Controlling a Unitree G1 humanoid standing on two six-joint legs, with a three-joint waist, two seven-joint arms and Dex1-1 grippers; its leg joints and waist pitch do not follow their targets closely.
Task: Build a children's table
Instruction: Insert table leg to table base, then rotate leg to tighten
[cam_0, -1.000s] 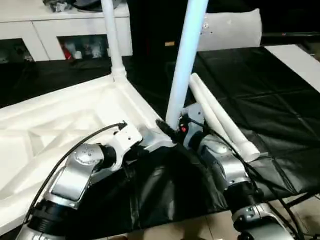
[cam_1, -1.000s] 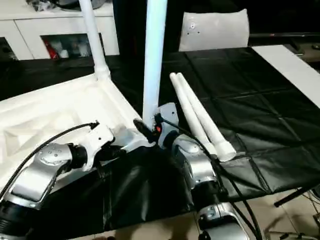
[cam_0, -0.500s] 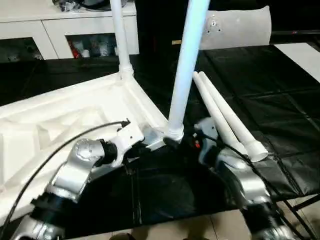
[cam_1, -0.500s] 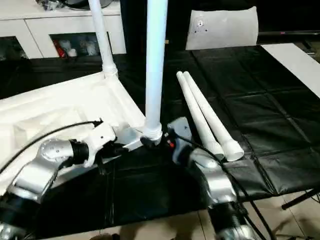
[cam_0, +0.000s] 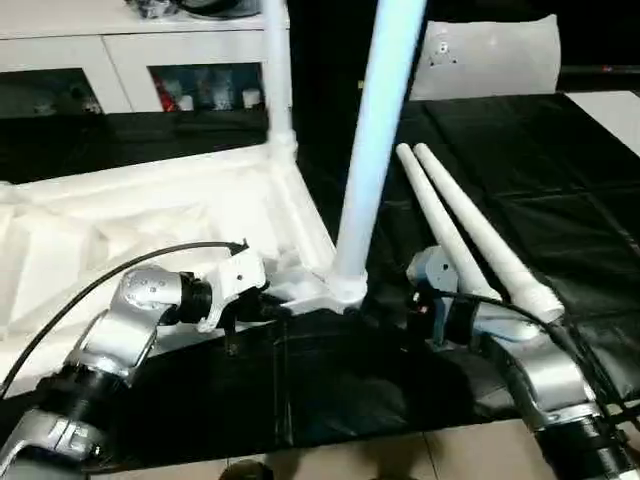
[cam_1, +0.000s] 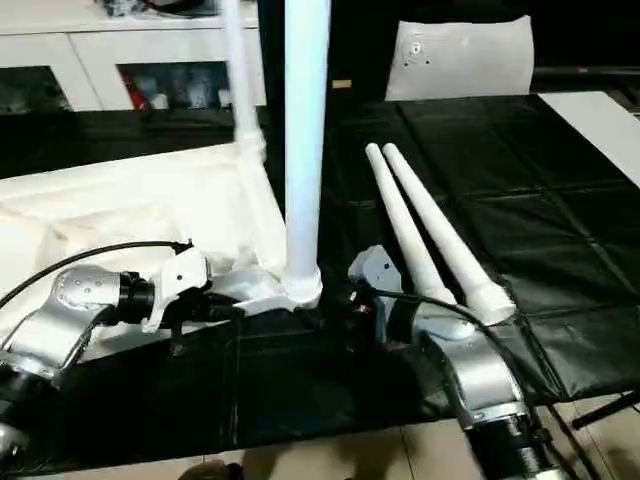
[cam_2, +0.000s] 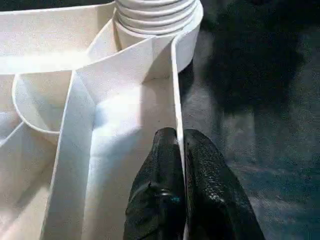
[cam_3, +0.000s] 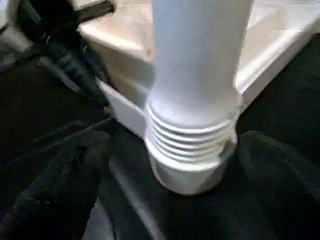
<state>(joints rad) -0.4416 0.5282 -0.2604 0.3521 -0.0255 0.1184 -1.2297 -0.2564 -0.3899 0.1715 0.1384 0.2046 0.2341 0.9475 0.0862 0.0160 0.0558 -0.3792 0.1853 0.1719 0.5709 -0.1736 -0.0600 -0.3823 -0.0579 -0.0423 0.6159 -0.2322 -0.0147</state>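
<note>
While the left gripper (cam_2: 176, 150) stays pinched shut on the thin outer rim of the table top (cam_0: 150, 220), the right gripper (cam_3: 170, 200) stands wide open, its 2 fingers (cam_3: 55, 185) spread on either side of the threaded foot of the near leg (cam_0: 375, 140) without touching it. That leg stands upright in the near corner socket (cam_0: 335, 290), its ribbed thread still partly showing above the socket; a second leg (cam_0: 278, 70) stands in the far corner, and 2 loose legs (cam_0: 470, 225) lie side by side on the black mat (cam_0: 560, 200), just beyond the right gripper.

The top lies upside down, ribbed underside up. It looks like light, stiff moulded plastic, smooth and probably slippery, so the thin rim is a sound hold for steadying but would likely flex under hard pulling. The tapered legs seem best taken low, near the thread, where they are widest and turning force carries.

A second ago the right gripper was closed around the foot of that leg; it has since opened and drawn back towards the robot. The camera has also shifted, so the whole scene sits differently.
</note>
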